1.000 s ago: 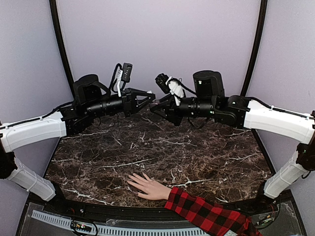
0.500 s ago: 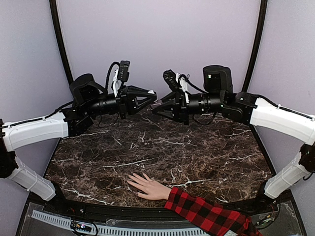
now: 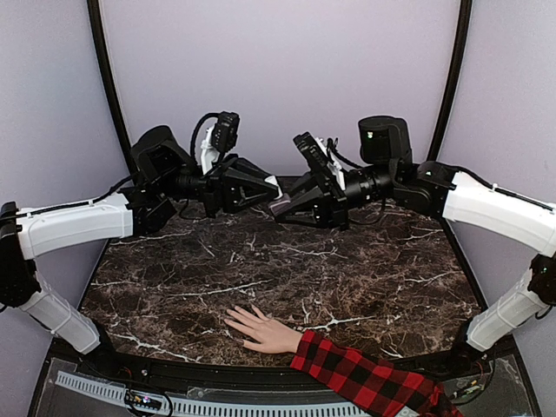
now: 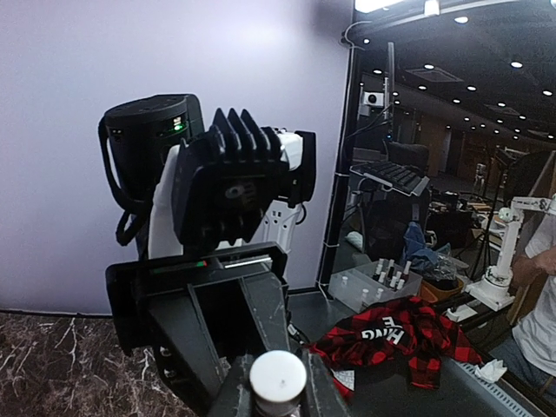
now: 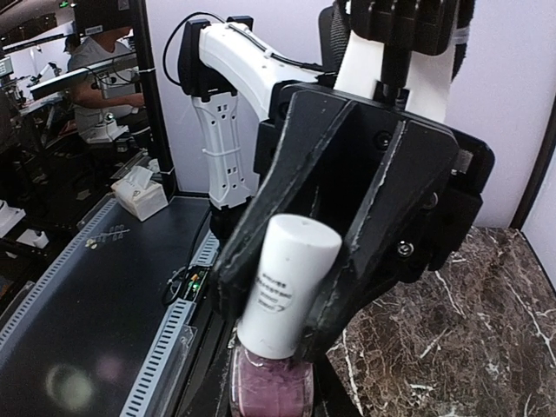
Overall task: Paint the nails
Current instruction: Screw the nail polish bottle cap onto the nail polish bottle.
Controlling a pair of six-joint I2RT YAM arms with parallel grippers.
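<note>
From above, I am holding my left hand [image 3: 268, 193] and right hand [image 3: 288, 208] tip to tip in the air over the far side of the marbled surface [image 3: 365, 287], with a polish bottle [image 3: 279, 205] between them. The nails [image 3: 234, 320], too small to make out, are lying well apart on the mannequin hand [image 3: 265, 332] at the near edge. In my left wrist view, my left hand is clamping the white cap [image 4: 278, 375]. In my right wrist view, my right hand is gripping the purple glass below that cap.

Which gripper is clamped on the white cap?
The left gripper: it pinches the cap, while the right gripper holds the pink bottle.
</note>
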